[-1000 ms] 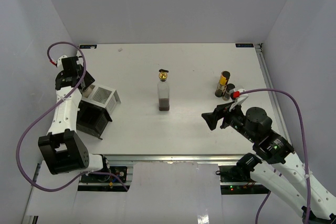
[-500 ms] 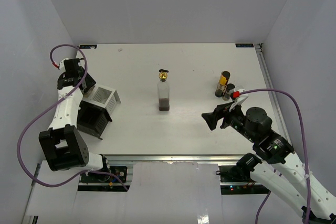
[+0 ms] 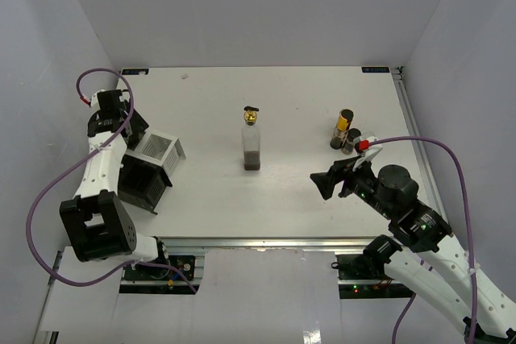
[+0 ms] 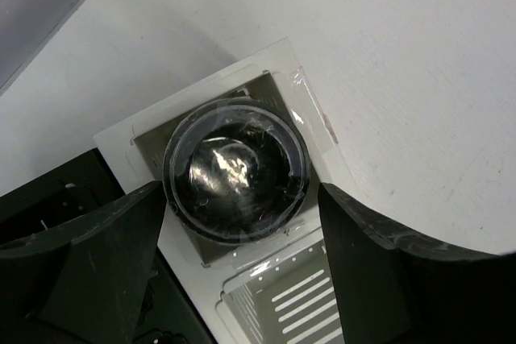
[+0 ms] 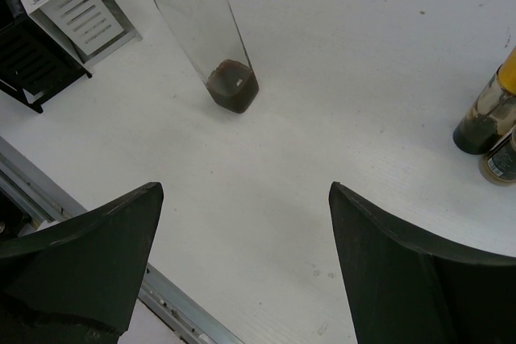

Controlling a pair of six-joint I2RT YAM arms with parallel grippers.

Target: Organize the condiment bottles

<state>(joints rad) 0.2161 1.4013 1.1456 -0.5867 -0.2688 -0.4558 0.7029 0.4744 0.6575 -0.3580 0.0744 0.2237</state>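
Left gripper (image 4: 239,191): fingers just widened, now spread either side of a round dark-topped container (image 4: 235,168), probably a jar, in a rack (image 4: 266,300) compartment.
Meaning: 1 item looks released and stowed.
Right gripper (image 5: 243,191): spread, empty.
Left on the table: 3, tall bottle (image 3: 252,144) centre; slim bottle (image 3: 343,125) and squat jar (image 3: 351,142) together at right.

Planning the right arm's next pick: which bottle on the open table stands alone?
The tall clear bottle with the gold cap, mid-table. The slim yellow-labelled bottle and the squat jar stand close together nearer the right edge.
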